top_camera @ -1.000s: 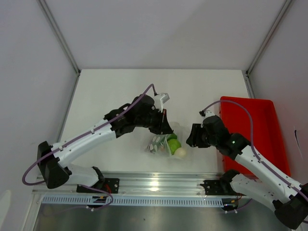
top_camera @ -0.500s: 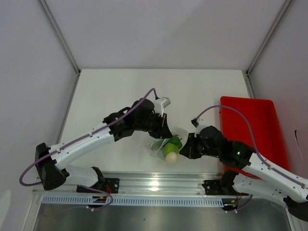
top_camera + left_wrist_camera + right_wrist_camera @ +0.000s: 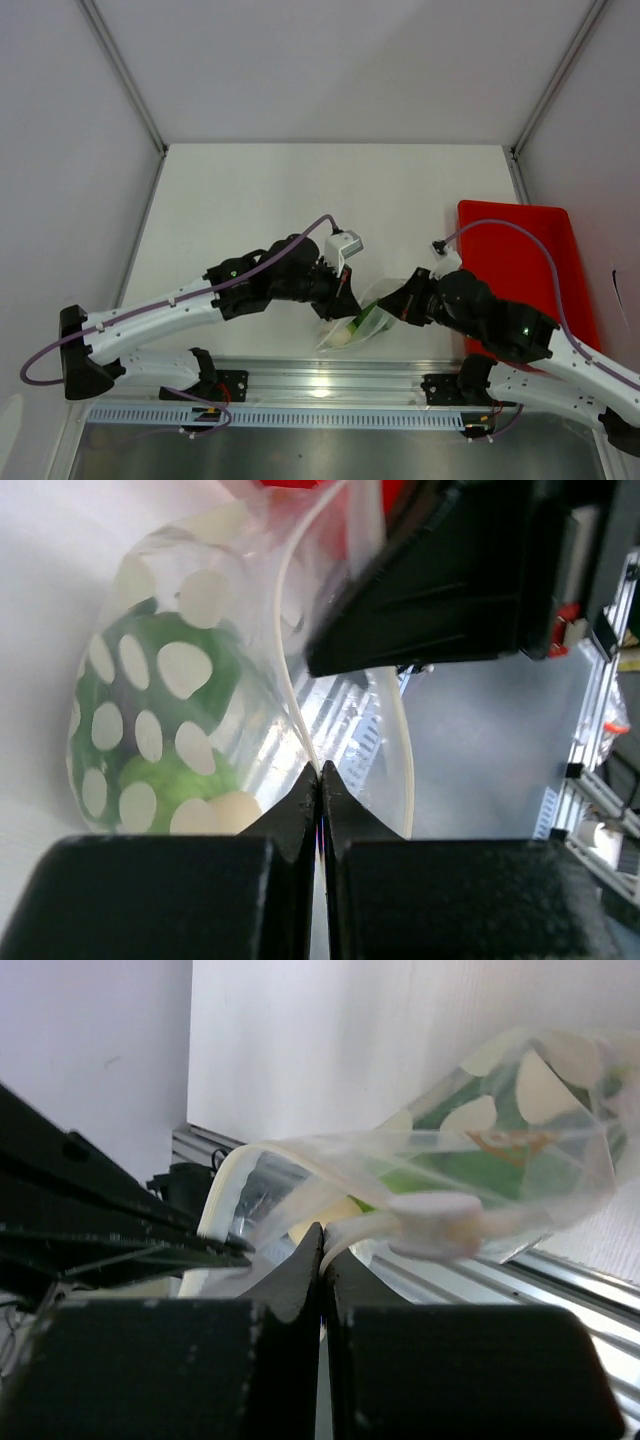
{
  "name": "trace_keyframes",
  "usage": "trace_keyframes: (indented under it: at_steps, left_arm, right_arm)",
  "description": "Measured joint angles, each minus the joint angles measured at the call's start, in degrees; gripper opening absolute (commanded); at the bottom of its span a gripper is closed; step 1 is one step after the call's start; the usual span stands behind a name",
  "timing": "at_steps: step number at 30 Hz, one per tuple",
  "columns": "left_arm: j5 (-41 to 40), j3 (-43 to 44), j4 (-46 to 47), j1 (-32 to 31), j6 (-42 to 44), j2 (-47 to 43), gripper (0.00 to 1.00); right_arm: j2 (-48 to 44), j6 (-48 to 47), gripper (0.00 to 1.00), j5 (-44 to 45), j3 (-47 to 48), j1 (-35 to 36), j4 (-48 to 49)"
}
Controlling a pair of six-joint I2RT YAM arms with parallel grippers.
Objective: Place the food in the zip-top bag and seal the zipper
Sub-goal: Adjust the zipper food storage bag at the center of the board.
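Observation:
The clear zip-top bag, printed with white dots, hangs between my two grippers near the table's front edge. Green pieces and a whitish ball show through it; in the left wrist view the bag holds bright green and darker green food. My left gripper is shut on the bag's mouth edge. My right gripper is shut on the zipper strip beside its white slider. The purple piece is not visible.
A red tray lies at the right of the white table. The metal rail of the arm bases runs just below the bag.
Both grippers have moved toward the front edge and closer together. The right gripper came in from the right and took hold of the bag's mouth; the bag now hangs lifted between them.

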Motion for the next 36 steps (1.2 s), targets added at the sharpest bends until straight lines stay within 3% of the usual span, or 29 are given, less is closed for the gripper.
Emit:
trace_keyframes:
  at_steps: [5,7,8,12,13,16,26,36]
  left_arm:
    - [-1.6,-0.3,0.5,-2.6,2.6,-1.2,0.02]
    - [-2.3,-0.3,0.5,-2.8,3.7,-1.5,0.13]
    - [-2.5,-0.3,0.6,-2.8,4.1,-1.6,0.27]
    - [-3.6,-0.3,1.2,-2.9,6.0,-1.8,0.51]
    - [-3.7,-0.3,1.3,-2.9,6.5,-1.9,0.61]
    - [-3.9,-0.3,1.3,-3.0,7.8,-1.9,0.71]
    - [-3.9,-0.3,0.6,-3.8,12.7,-2.7,0.81]
    - [-5.4,-0.2,-0.8,-9.1,17.5,-3.1,0.82]
  right_arm:
    - [1.2,3.9,0.00,0.9,0.0,0.6,0.6]
    - [2.0,4.7,0.00,1.4,0.0,1.0,0.7]
    - [2.4,5.2,0.00,1.7,0.0,1.2,0.6]
    - [3.2,6.9,0.00,2.8,0.0,2.2,0.4]
    - [3.1,7.7,0.00,3.2,0.0,2.5,0.3]
    - [2.5,9.7,0.00,4.6,0.0,3.6,0.3]
    - [3.7,16.7,0.00,8.3,0.8,5.7,-1.0]
    - [8.8,25.0,0.00,12.1,5.4,7.9,-6.3]
